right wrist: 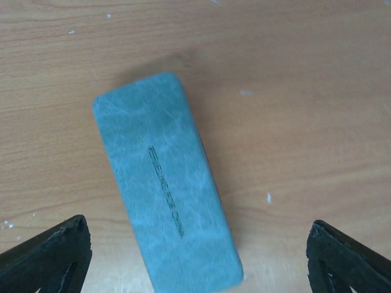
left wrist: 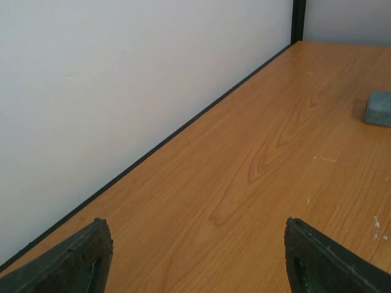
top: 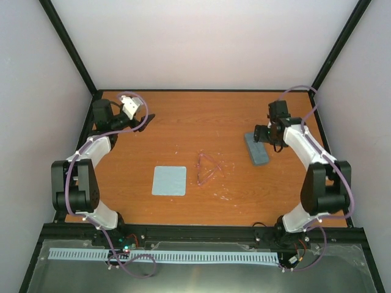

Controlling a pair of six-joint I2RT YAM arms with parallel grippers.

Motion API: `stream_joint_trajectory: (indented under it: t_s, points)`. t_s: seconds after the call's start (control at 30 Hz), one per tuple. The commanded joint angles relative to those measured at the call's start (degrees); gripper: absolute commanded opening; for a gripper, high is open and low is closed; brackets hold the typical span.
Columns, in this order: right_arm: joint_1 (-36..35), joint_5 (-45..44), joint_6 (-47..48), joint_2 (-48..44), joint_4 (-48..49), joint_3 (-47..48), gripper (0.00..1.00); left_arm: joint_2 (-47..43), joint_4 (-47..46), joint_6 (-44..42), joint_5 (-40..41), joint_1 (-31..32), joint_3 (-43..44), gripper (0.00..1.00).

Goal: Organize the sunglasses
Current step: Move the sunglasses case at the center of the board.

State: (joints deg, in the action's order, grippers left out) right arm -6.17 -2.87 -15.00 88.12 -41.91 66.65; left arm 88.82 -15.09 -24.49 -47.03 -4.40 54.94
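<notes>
The sunglasses (top: 208, 168), a thin pinkish-red frame forming a faint triangle, lie on the table near its middle. A blue-grey oblong case (top: 256, 148) lies closed at the right; in the right wrist view it (right wrist: 164, 180) lies flat between the fingers. My right gripper (top: 267, 133) hovers over the case, jaws wide open and apart from it. A pale blue square cloth (top: 169, 180) lies left of the sunglasses. My left gripper (top: 146, 118) is open and empty at the far left, near the back wall; its view shows the case's end (left wrist: 379, 108).
White walls with black frame rails enclose the wooden table (top: 183, 131) on the left, back and right. A black rail and a white slotted strip (top: 165, 256) run along the near edge between the arm bases.
</notes>
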Motion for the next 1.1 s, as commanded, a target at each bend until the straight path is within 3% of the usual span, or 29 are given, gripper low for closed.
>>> stream_joint_trajectory:
  t_s: [0.0,0.2,0.57,0.77,0.93,1.07]
  points:
    - [-1.2,2.7,7.8,8.0,-2.4,6.6,0.93,1.7,6.2,-6.4,-0.2,-0.2,4.5,0.77]
    - [-2.6,3.5,11.4,19.3,-5.9,15.2,0.82,2.9,7.7,-7.0,0.7,-0.2,5.2,0.77]
    - [-2.6,2.9,11.9,28.1,-9.9,21.2,0.85,4.5,9.7,-7.7,1.6,-0.2,6.4,0.77]
    - [-2.6,3.7,9.6,32.3,-12.3,25.6,0.82,4.9,10.3,-7.4,1.3,0.0,6.5,0.76]
    - [-2.6,3.6,6.7,34.5,-13.4,29.0,0.67,4.7,10.9,-8.7,0.9,0.9,6.4,0.76]
    - [-2.6,4.9,4.6,36.3,-15.7,31.7,0.62,4.6,11.6,-10.9,1.0,2.7,6.6,0.76]
